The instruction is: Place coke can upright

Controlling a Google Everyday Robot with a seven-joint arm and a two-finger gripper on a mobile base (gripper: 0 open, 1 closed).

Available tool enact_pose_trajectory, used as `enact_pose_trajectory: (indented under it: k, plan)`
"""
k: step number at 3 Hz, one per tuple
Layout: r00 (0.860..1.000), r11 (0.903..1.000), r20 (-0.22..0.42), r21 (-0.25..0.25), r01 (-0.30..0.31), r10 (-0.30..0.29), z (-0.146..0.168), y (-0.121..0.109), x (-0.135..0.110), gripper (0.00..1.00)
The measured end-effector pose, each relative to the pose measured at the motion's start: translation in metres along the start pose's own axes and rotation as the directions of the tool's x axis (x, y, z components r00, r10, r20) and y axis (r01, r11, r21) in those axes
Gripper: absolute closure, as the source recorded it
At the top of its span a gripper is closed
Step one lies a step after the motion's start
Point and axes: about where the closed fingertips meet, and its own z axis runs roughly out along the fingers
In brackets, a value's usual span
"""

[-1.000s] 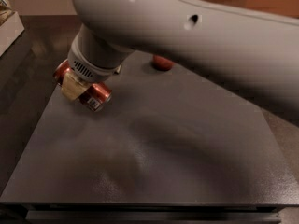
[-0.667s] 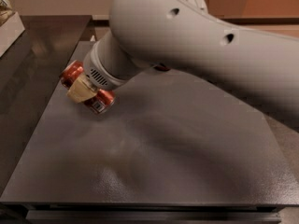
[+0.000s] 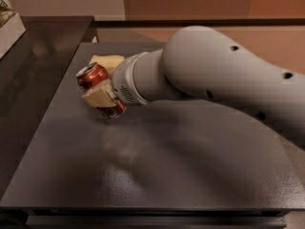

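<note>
As I stood in front of the table, at far left there was a pale box-like thing (image 3: pixel 8 25) on a dark counter (image 3: pixel 43 46), only partly seen. Beside the counter, the dark grey table (image 3: pixel 157 175) took most of the view. On its left part, toward the back, was the coke can (image 3: pixel 91 76): red w/ silver top, tilted, top end pointing up and left, lower end very near the table surface; if it touched, I could not tell. The gripper (image 3: pixel 97 82) was clenched on the can approx. at its middle: one tan finger (image 3: pixel 101 96) crossed the can's front, the other was behind it. To the right, the grey wrist (image 3: pixel 138 78) and the thick grey arm (image 3: pixel 224 75) w/ small holes went to the right edge, above the table.
</note>
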Motion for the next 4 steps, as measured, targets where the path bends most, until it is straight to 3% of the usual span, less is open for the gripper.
enact_pose_trajectory:
  k: [2,4]
  plan:
    - [0.984,0.9977,0.167,-0.002,-0.067,0.067,-0.016,-0.005,0.008,1.0]
    - [0.962,0.9978,0.266,-0.008,-0.066,0.066,-0.025,-0.002,0.025,1.0]
